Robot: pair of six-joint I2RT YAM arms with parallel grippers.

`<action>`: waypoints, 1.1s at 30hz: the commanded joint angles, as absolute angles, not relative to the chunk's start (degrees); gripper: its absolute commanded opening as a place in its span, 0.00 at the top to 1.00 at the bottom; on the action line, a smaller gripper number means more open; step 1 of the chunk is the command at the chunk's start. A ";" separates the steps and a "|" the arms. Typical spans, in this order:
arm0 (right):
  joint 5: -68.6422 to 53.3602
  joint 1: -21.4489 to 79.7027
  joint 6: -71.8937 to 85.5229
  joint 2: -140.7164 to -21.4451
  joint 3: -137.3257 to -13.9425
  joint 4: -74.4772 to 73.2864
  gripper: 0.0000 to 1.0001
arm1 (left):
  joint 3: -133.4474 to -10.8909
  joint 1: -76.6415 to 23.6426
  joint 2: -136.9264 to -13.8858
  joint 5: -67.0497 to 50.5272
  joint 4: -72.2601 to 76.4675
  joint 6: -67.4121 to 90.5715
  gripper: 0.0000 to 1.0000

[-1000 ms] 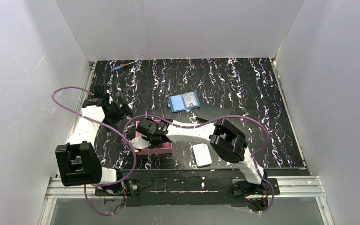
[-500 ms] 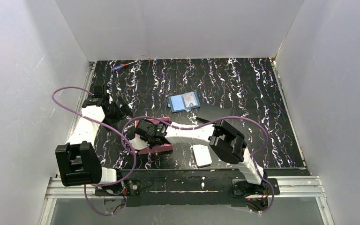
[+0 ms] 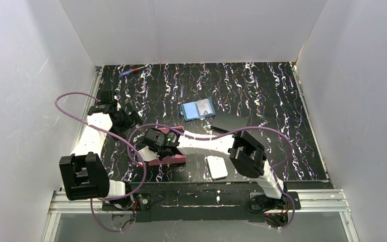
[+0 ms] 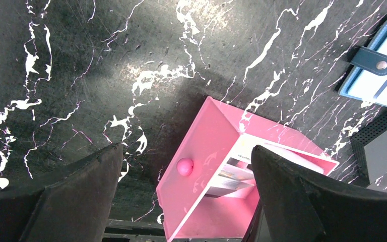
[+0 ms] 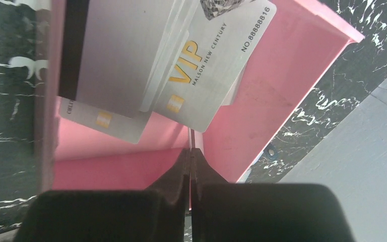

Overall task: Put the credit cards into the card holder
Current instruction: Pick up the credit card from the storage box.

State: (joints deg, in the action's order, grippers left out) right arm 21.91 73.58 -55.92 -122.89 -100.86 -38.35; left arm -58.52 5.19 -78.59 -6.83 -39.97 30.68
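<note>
The credit cards (image 5: 206,65) lie fanned in the pink tray (image 5: 282,75) near the tabletop's near edge, their long sides slanting away from the right arm (image 3: 206,143). Its jaws are pressed together at the front card's nearest corner, and whether they pinch it cannot be told. The card holder (image 3: 198,109) lies open beyond the tray, mid-tabletop, with bare surface between. The left arm (image 3: 98,133), jaws wide, hangs near the left edge.

Holds right hand (image 3: 156,145) low at pink tray (image 3: 176,160), near front edge of worktop, left of centre; teal card holder (image 3: 198,109) open farther back.
</note>
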 commanded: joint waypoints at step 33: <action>2.83 63.06 -14.77 -99.46 -84.44 -21.46 0.99 | -66.42 6.72 -79.64 -16.07 -43.07 30.42 0.02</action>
State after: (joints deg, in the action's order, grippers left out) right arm 9.52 66.24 -24.67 -103.37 -86.52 -30.28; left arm -63.86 5.63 -78.70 -11.51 -42.04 30.06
